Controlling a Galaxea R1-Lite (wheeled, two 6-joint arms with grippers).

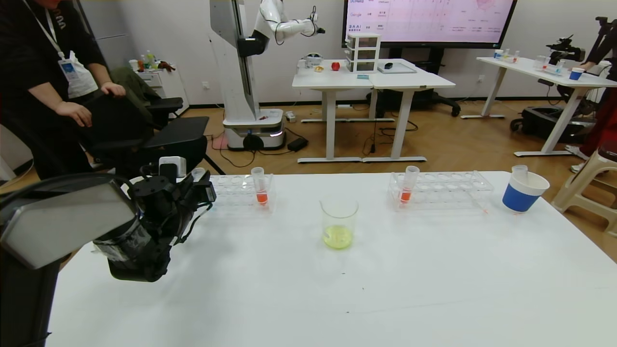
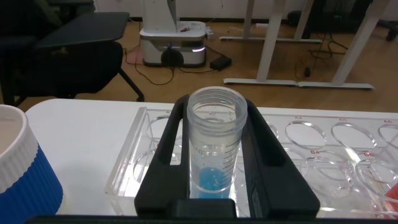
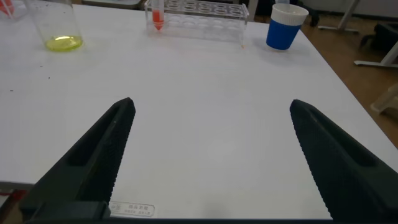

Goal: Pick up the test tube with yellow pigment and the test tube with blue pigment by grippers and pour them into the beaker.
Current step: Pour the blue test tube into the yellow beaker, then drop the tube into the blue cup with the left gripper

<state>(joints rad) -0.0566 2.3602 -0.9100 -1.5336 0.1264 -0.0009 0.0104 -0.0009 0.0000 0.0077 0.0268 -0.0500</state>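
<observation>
My left gripper point(image 1: 202, 189) is at the left end of the left tube rack point(image 1: 236, 187), shut on the test tube with blue pigment point(image 2: 213, 149). The tube stands upright between the two black fingers, open-topped, with cyan-blue liquid at its bottom. Its rim shows above the gripper point(image 1: 198, 172). The beaker point(image 1: 339, 224) stands mid-table with pale yellow liquid in its bottom, well to the right of that gripper. The test tube with yellow pigment is in the paper cup at the far right, emptied. My right gripper point(image 3: 211, 102) hangs open over bare table near the front edge, holding nothing.
An orange-red tube point(image 1: 261, 189) stands in the left rack, another point(image 1: 408, 187) in the right rack point(image 1: 443, 187). A blue-and-white paper cup point(image 1: 523, 193) with a clear tube sits at the far right. Another such cup point(image 2: 18, 168) is beside the left gripper.
</observation>
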